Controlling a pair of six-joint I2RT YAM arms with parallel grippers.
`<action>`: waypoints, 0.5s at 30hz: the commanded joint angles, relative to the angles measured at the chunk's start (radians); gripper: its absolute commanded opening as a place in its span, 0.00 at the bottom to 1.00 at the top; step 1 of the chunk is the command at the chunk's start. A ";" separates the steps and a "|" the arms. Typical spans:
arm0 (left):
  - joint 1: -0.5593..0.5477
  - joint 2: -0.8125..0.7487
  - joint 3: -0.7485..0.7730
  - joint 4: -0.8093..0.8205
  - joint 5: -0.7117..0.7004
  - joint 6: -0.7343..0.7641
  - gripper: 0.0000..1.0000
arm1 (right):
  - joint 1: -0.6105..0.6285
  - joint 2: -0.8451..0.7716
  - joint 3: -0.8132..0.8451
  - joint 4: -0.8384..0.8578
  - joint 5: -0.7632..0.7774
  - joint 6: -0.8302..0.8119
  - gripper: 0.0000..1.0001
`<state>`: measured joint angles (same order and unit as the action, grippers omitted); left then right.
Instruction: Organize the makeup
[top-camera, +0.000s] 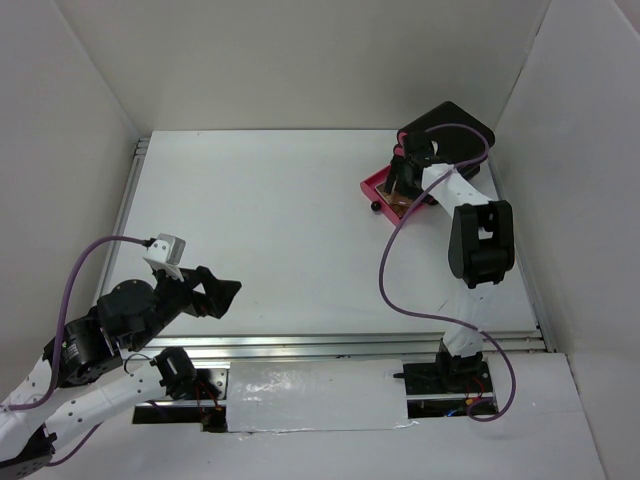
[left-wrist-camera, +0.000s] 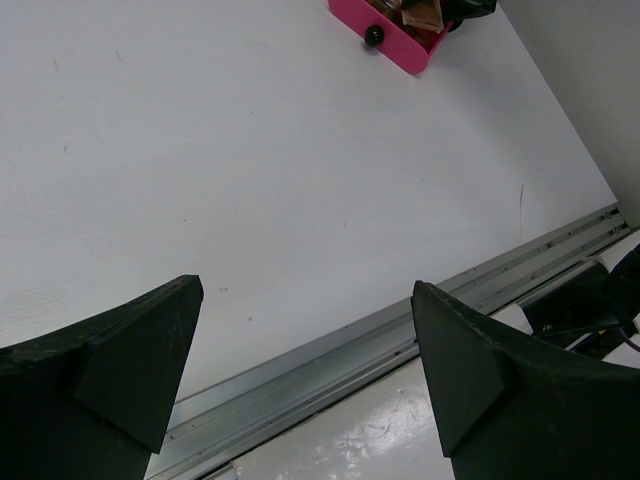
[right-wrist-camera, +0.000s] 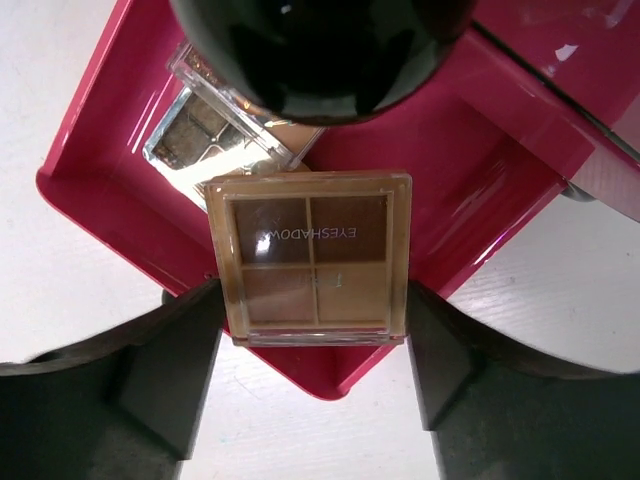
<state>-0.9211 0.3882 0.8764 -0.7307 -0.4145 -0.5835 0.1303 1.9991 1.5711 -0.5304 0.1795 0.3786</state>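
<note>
Right gripper (right-wrist-camera: 312, 318) is opening around the square eyeshadow palette (right-wrist-camera: 308, 250), above the front corner of the pink drawer (right-wrist-camera: 480, 190) at the far right corner of the tabletop (top-camera: 300, 220). It seems best to let it settle inward past the rim, beside the clear-lidded palette (right-wrist-camera: 215, 135) (already inside). Left gripper (left-wrist-camera: 305, 290) hangs open, empty, over the near edge.

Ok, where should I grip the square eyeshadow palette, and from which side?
By its two opposite side edges, coming from above its lid. The square eyeshadow palette is flat with parallel sides, and the right gripper is opening around those edges at the pink drawer.
</note>
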 joint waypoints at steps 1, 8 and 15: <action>-0.005 -0.011 -0.008 0.047 0.006 -0.006 0.99 | 0.000 -0.002 0.040 0.010 0.005 0.026 0.88; -0.007 -0.009 -0.008 0.047 0.006 -0.003 0.99 | 0.012 -0.089 0.004 0.030 -0.018 0.014 1.00; -0.007 -0.014 -0.010 0.045 0.005 -0.007 1.00 | 0.061 -0.242 -0.144 0.121 -0.075 -0.020 0.98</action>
<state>-0.9215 0.3878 0.8761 -0.7307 -0.4137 -0.5835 0.1467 1.8809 1.4780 -0.4866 0.1368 0.3798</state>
